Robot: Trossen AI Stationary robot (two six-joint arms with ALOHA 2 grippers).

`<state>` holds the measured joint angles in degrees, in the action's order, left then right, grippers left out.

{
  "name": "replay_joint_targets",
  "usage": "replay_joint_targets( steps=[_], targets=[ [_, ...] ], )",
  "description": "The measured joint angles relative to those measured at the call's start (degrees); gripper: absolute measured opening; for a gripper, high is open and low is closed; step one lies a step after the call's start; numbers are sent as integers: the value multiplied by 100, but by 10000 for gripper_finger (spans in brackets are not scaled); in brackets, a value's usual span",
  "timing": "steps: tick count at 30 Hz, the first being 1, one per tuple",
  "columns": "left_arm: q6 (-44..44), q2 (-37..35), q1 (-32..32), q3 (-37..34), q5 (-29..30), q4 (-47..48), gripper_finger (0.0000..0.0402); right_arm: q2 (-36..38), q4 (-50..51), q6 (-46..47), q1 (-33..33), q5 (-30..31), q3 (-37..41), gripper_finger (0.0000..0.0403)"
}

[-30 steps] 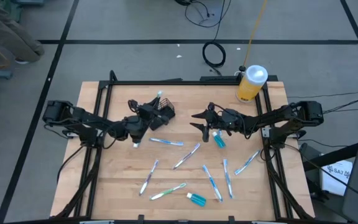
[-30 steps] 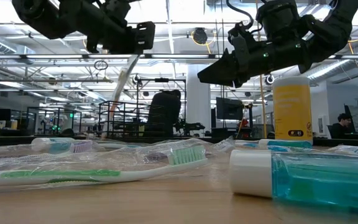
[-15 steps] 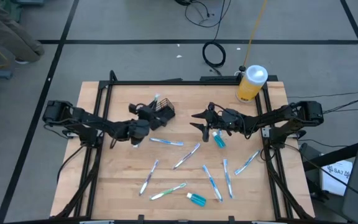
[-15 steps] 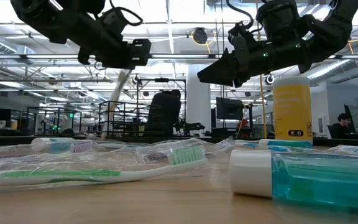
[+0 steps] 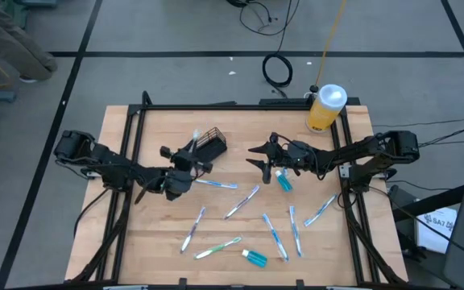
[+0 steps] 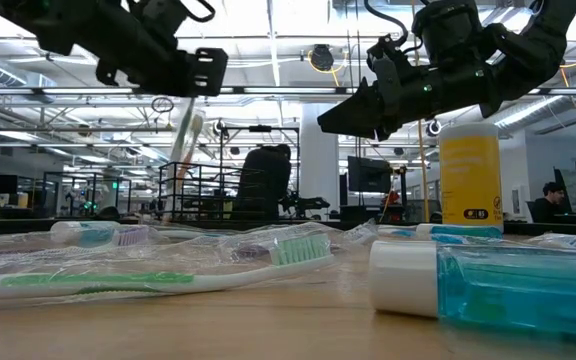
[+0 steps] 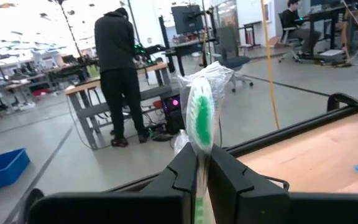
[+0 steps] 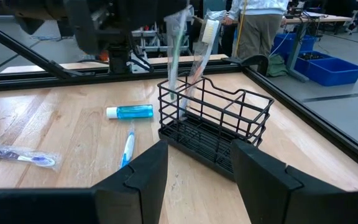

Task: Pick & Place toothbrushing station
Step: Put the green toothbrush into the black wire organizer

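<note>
The toothbrushing station, a small black wire caddy (image 5: 212, 143) (image 8: 213, 121), stands on the wooden table at the far middle. Just to its near left, my left gripper (image 5: 190, 159) (image 7: 202, 180) is shut on a green toothbrush in a clear wrapper (image 7: 199, 115) (image 6: 184, 140). In the right wrist view two wrapped brushes (image 8: 173, 56) (image 8: 207, 37) rise at the caddy's far side; I cannot tell whether either stands in it. To the caddy's right, my right gripper (image 5: 253, 157) (image 8: 194, 168) hovers open, facing it. My left gripper pinches the wrapped toothbrush between its two fingers, on the handle just below the head (image 7: 197, 163). The fingers (image 7: 182, 177) lie about level, coming from the table's near left. The green head (image 7: 199, 109) rises past the fingertips, and the brush is lifted clear of the table.
Several wrapped toothbrushes (image 5: 242, 201) lie loose across the table's near middle and right, with small blue bottles (image 5: 283, 181) (image 5: 254, 257) among them. A yellow bottle with a white cap (image 5: 325, 109) stands at the far right corner. A person stands in the room beyond the table (image 7: 120, 74).
My left gripper has moved toward the table's near left, away from the caddy, and sunk a little, carrying the wrapped toothbrush along. The brush's head, earlier by the caddy's far left corner, is now beside its left end, and the brush stands more upright.
</note>
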<state>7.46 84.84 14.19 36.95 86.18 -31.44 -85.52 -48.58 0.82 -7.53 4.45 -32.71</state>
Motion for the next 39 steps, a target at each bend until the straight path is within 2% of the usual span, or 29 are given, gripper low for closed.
replay_joint_targets(
  steps=[3,9,14,20,27,33,39],
  targets=[
    [4,0,180,-1,216,0,13,0,0,0,0,0,0,171],
    [10,0,374,-2,249,1,6,0,0,0,0,0,0,171],
    [19,0,394,-2,360,2,22,0,2,0,0,0,0,171],
    [-313,-17,313,-2,386,-7,5,0,12,0,0,-2,0,171],
    [56,-20,181,-2,381,-21,17,0,26,0,0,-2,1,171],
    [704,-66,184,-4,-296,-34,5,0,22,0,0,-2,2,171],
    [923,-66,75,-4,-370,100,4,0,20,0,0,-2,2,171]
  ],
)
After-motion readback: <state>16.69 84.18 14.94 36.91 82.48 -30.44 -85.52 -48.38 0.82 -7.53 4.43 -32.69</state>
